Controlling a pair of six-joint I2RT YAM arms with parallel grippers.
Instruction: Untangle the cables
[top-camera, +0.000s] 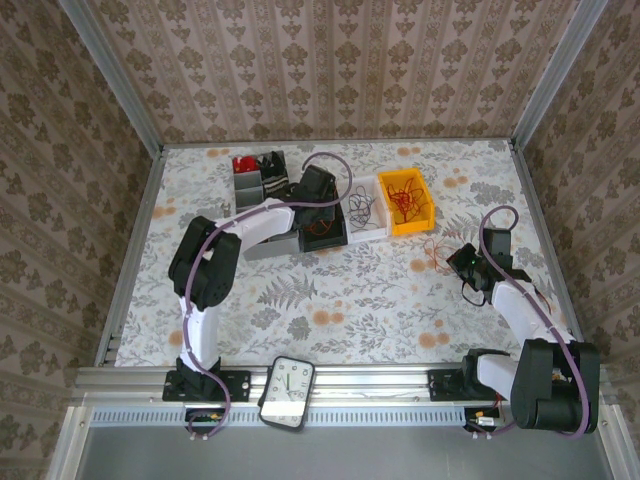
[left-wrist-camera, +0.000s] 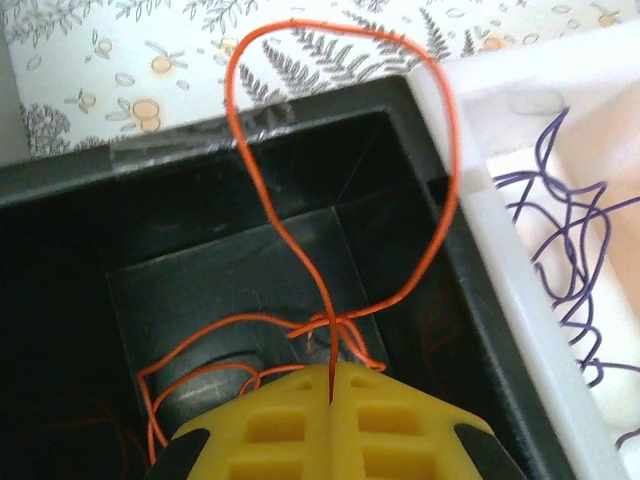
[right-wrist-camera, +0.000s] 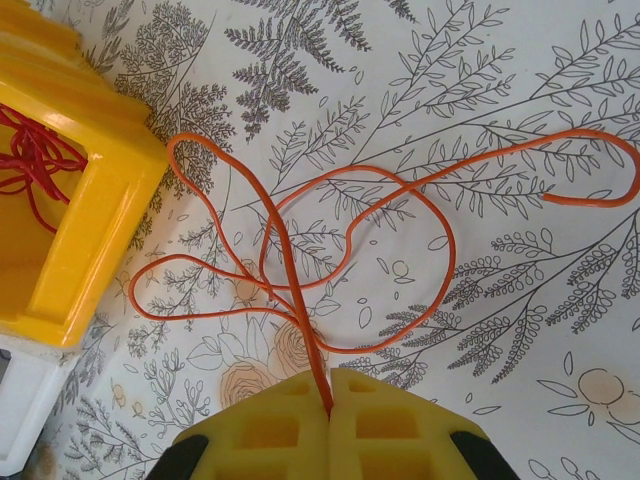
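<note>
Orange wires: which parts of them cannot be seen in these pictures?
Left wrist view: the looped wire vanishes into the shut left gripper; lower coils fade into the dark black bin.
Right wrist view: the table wire hides its held end inside the shut right gripper.
Top external view: both wires are too small to trace.

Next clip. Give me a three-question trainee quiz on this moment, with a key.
1. True or false: the left gripper, over the black bin, is shut on an orange wire.
2. What colour are the wires in the yellow bin? A) red B) green C) white
3. Fill in: the right gripper pinches another orange wire that lies on the ____.
Key: 1 true; 2 A; 3 table.
</note>
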